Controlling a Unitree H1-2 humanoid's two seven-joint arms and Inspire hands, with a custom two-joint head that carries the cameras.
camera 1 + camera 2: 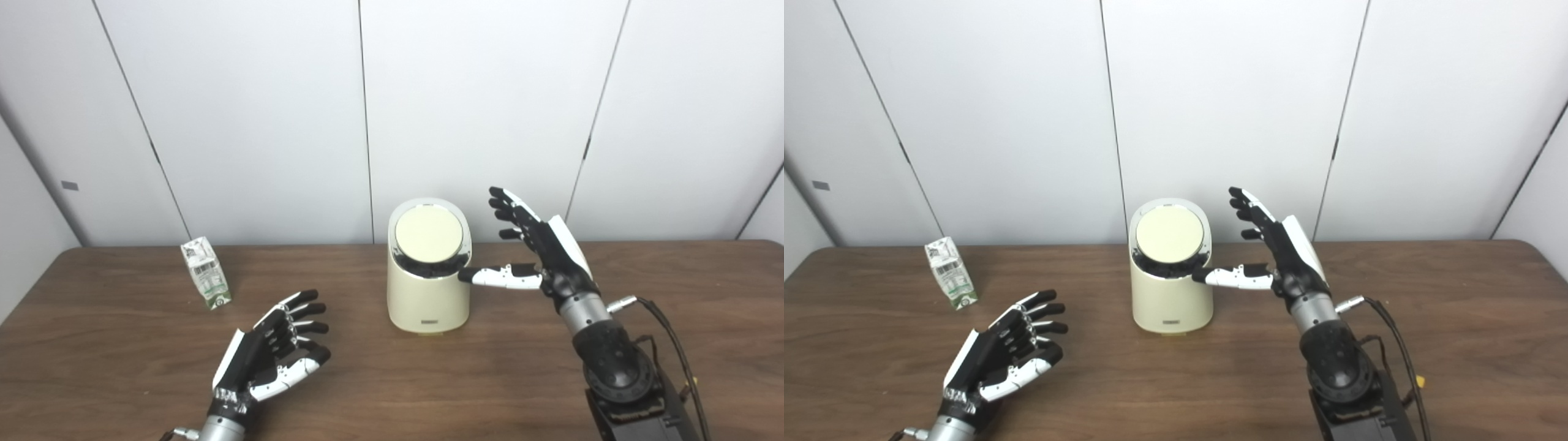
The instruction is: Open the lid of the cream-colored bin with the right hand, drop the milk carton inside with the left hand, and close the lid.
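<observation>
You have one cream-colored cylindrical bin (429, 288), lid (428, 234) shut, at table (122, 367) centre; one white-green milk carton (206, 272) at ten o'clock. Left hand (269, 355) spread empty; right hand (539, 251) spread, thumb near bin rim.

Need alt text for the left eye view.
Right hand, open, thumb near the rim of a cream bin whose lid is shut. Left hand hovers open; milk carton stands left on the table.
</observation>
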